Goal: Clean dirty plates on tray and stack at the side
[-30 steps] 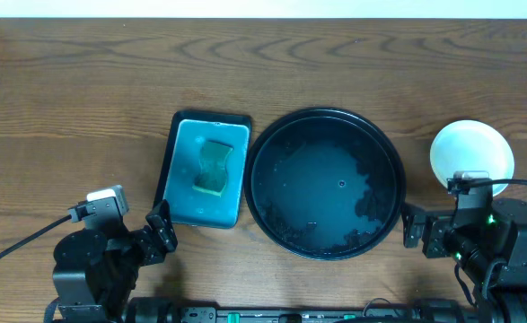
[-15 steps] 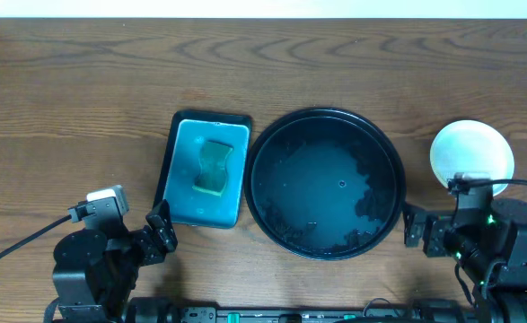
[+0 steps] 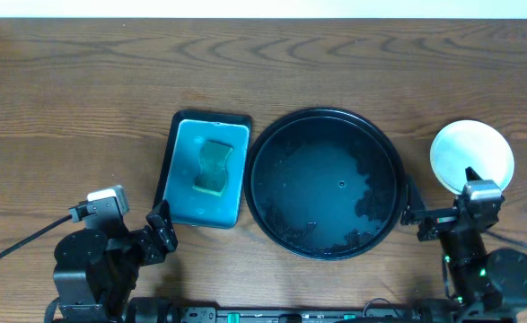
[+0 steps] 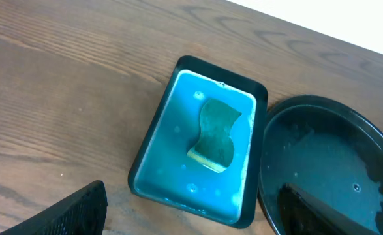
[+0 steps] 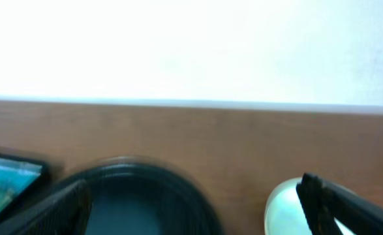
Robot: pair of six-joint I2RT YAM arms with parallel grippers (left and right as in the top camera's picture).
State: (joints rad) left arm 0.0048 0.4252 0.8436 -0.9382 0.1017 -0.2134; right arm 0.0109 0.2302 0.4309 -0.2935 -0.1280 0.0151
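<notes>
The round black tray (image 3: 326, 184) sits mid-table, wet inside, with no plate on it. It also shows in the left wrist view (image 4: 338, 156) and, blurred, in the right wrist view (image 5: 142, 202). A pale mint-white plate (image 3: 471, 154) lies on the table right of the tray; I cannot tell whether others lie under it. Its edge shows in the right wrist view (image 5: 282, 205). My right gripper (image 3: 438, 215) is open and empty, between the tray's right rim and the plate. My left gripper (image 3: 160, 235) is open and empty near the front edge, below the teal tray's near end (image 4: 191, 222).
A rectangular teal tray (image 3: 187, 193) with a black rim stands left of the black tray, with a green-yellow sponge (image 3: 214, 167) lying in it; both show in the left wrist view, tray (image 4: 171, 150) and sponge (image 4: 216, 134). A white wall runs behind the table's far edge.
The right arm has turned and risen a little, its wrist now tilted up off the plate. The left arm, trays and plate have not moved.
</notes>
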